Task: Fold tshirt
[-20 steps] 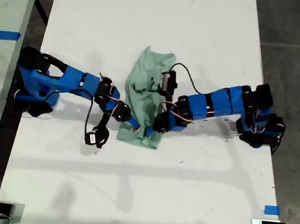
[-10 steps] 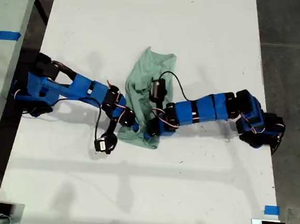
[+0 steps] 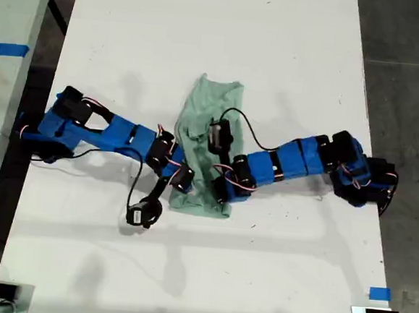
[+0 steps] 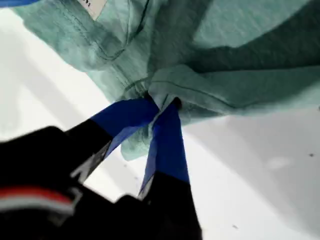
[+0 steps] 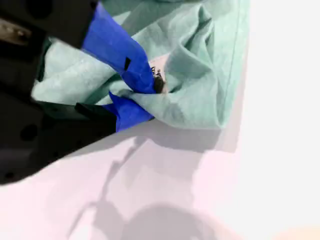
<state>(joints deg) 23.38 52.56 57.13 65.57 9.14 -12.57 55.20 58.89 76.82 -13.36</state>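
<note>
1 white tabletop [image 3: 218, 41] carries everything, smooth and matte, faintly speckled with small dark marks. On it stand 2 arms of blue plastic blocks, black motors and loose black cable: 1 arm [image 3: 110, 130] reaches in from the exterior view's left, the other arm [image 3: 296, 156] from the exterior view's right. Between them, near the tabletop's middle, lies 1 tshirt [image 3: 212, 109], pale mint-green soft knit cloth, bunched into a long narrow rumpled strip with folds and stitched hems. There are 2 tools, each with blue-taped fingers on a black body. My first tool [image 4: 162, 107] is closed, its tips pinching a gathered hem of the tshirt [image 4: 240, 30]; in the exterior view it is the one at the strip's left edge [image 3: 184, 182]. My second tool [image 5: 145, 97] is likewise clamped on a fold of the tshirt [image 5: 200, 65], at the strip's lower end in the exterior view [image 3: 222, 194]. The exterior view shows the whole layout but hides the tips in cloth; only the wrist views show the pinches, the knit grain and seam stitching, and 1 small white tag [image 4: 92, 6] with dark print. The exterior view alone shows 3 small pieces of blue tape, 1 of them [image 3: 379, 293] on the tabletop's lower right.
</note>
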